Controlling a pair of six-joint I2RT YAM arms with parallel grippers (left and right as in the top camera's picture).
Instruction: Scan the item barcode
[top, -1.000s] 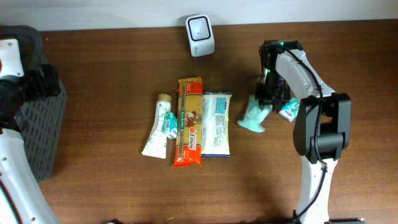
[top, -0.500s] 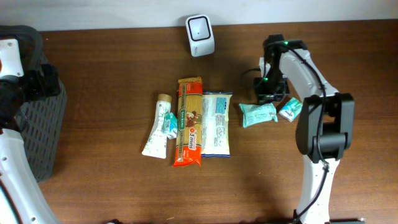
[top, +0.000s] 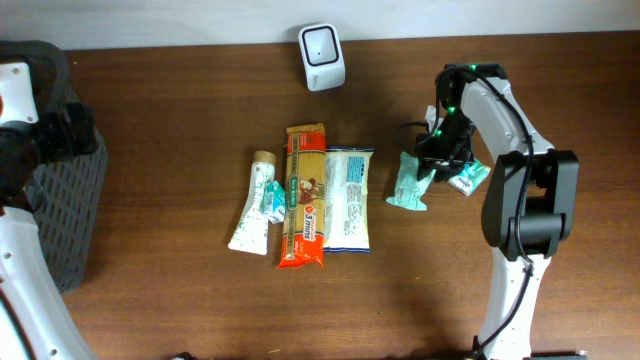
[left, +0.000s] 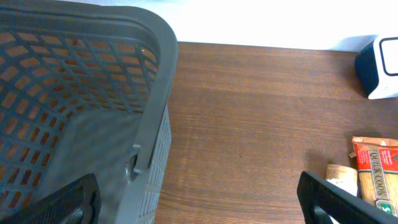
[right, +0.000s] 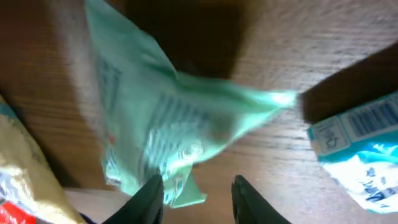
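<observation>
jaws on my right gripper (right: 198, 186) half apart at mint pouch (right: 161, 124) edge, hold unclear; pinch firm, present flat to scanner (top: 322, 44), 11 o'clock.

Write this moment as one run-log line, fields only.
right jaws: over packet, grip unclear | left jaws: open, beside basket | scanner: far edge, apart from packet

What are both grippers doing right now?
Left gripper: open, empty.
Right gripper: jaws partly apart, a corner of the green packet between them; whether it grips cannot be told.
</observation>
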